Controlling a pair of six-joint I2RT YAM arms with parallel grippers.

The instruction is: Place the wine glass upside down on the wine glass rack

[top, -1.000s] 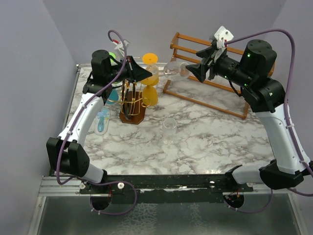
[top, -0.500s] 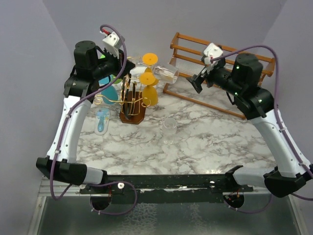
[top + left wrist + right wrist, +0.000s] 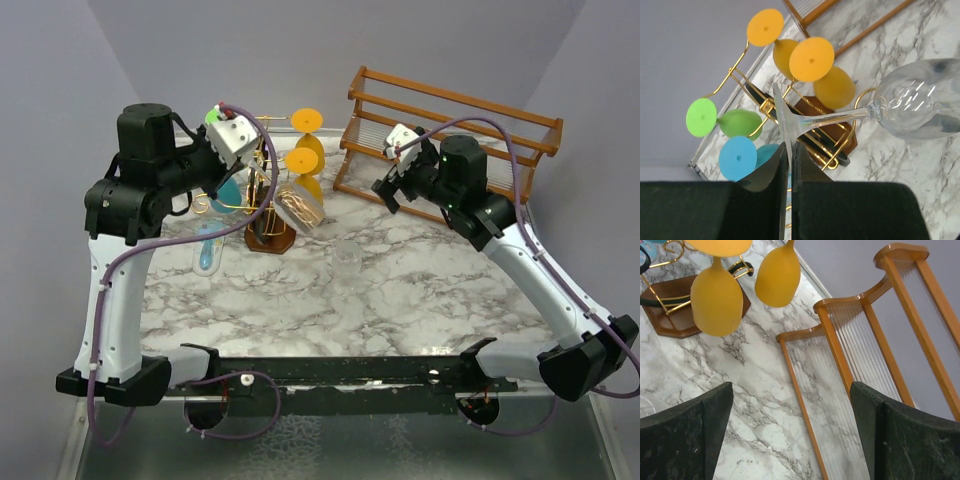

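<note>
- The left gripper (image 3: 790, 150) pinches tight on the foot rim of the wine glass (image 3: 920, 100). Stem and bowl reach past the fingertips, tilted over the wine glass rack (image 3: 270, 238).
- The glass looks thin, slick, fragile and probably light. The foot or stem is the safest hold.
- The rack holds coloured glasses (image 3: 840, 87), just beyond the fingers.
- The right gripper (image 3: 792, 410) gapes wide, empty.
</note>
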